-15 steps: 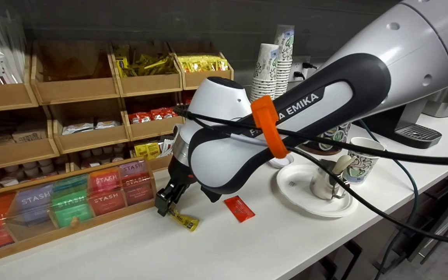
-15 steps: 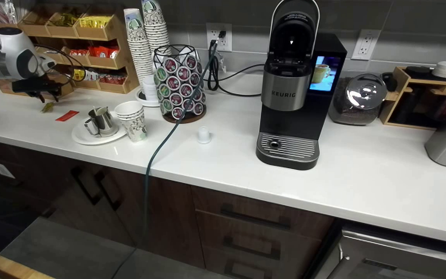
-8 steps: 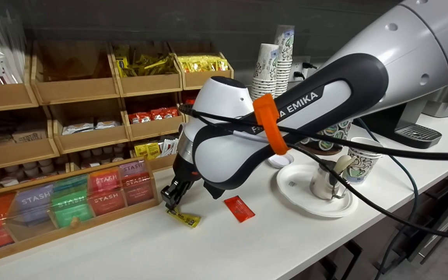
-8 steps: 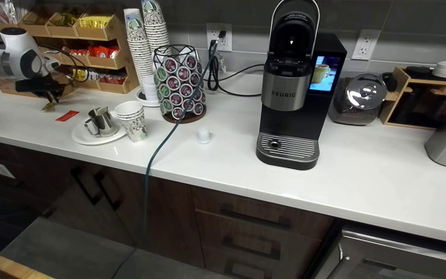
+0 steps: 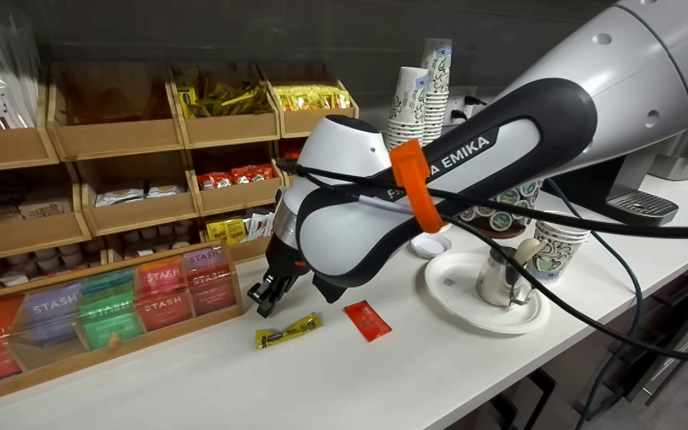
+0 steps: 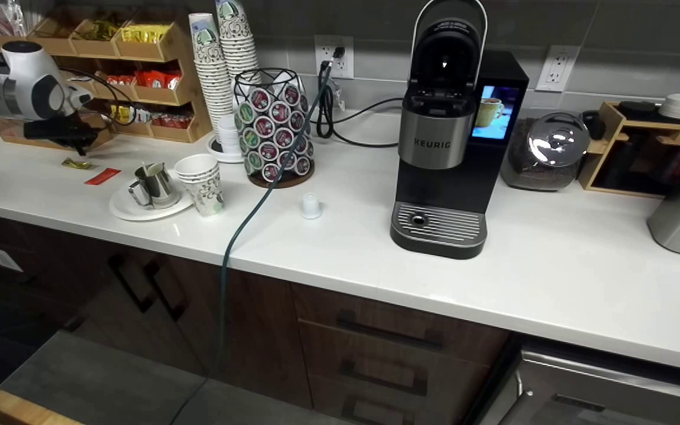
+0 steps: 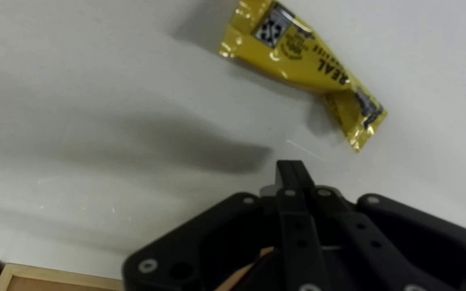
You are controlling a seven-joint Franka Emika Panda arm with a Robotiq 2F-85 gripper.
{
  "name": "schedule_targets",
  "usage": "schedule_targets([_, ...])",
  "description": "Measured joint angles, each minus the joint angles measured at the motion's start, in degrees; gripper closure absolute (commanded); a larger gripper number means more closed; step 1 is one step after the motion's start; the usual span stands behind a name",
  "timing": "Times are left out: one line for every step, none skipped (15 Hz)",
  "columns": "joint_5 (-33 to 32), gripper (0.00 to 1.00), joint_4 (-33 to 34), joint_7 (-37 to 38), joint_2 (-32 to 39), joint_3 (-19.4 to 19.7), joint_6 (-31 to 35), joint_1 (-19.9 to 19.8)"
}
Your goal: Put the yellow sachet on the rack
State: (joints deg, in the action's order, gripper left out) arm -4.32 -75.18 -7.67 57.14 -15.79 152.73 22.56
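The yellow sachet (image 7: 297, 56) lies on the white counter, creased near one end, its dark print facing up in the wrist view. In both exterior views the sachet (image 5: 287, 331) (image 6: 77, 164) rests apart from my gripper. My gripper (image 7: 295, 163) is shut, its fingertips pressed together with nothing between them, a short way off the sachet's creased end. Seen from outside, the gripper (image 5: 264, 309) hangs just above the counter, behind the sachet. The wooden rack (image 5: 126, 140) (image 6: 189, 71) stands at the back, its compartments partly filled with yellow and red packets.
A red square sachet (image 5: 368, 321) lies beside the yellow one. A clear-fronted tea box (image 5: 171, 340) sits before the rack. Nearby are a white plate (image 5: 457, 310) with a metal pitcher (image 5: 493, 283), paper cups (image 5: 553, 257) and a pod carousel (image 6: 275, 127).
The jaws have closed, and the sachet's end, earlier at the fingertips, is free of them. The sachet has turned and lies flat on the counter. My gripper has shifted slightly right in an exterior view.
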Motion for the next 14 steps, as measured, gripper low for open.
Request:
schedule_targets([-0.01, 1.0, -0.05, -0.33, -0.13, -0.25, 0.91, -0.08])
schedule_targets([-0.05, 0.74, -0.2, -0.58, -0.43, -0.38, 2.11, -0.09])
schedule_targets([-0.11, 0.73, -0.36, -0.97, -0.83, -0.5, 2.68, -0.1])
schedule_targets([-0.36, 0.68, -0.73, -1.91, -1.41, -0.57, 2.27, -0.12])
schedule_targets([-0.78, 0.6, -1.6, -3.44, -2.3, -0.63, 1.31, -0.23])
schedule_targets([-0.9, 0.53, -2.91, -5.86, -3.41, -1.23, 0.03, -0.7])
schedule_targets([-0.89, 0.45, -4.53, -8.32, -4.65, -2.3, -1.51, -1.57])
schedule_targets([-0.78, 0.37, -6.3, -10.9, -6.01, -3.67, -3.35, -2.75])
schedule_targets([-0.65, 0.31, -8.06, -13.53, -7.3, -5.18, -5.46, -4.21])
schedule_targets([-0.53, 0.22, -9.65, -16.14, -8.44, -6.6, -7.75, -5.75])
schedule_targets([-0.5, 0.15, -10.93, -18.67, -9.44, -7.6, -10.39, -7.12])
schedule_targets([-0.49, 0.06, -11.86, -21.25, -10.26, -8.2, -13.14, -8.28])
schedule_targets([-0.43, 0.01, -12.54, -24.09, -10.98, -8.71, -16.01, -9.4])
schedule_targets([-0.4, 0.0, -12.75, -26.87, -11.45, -9.03, -18.94, -10.31])
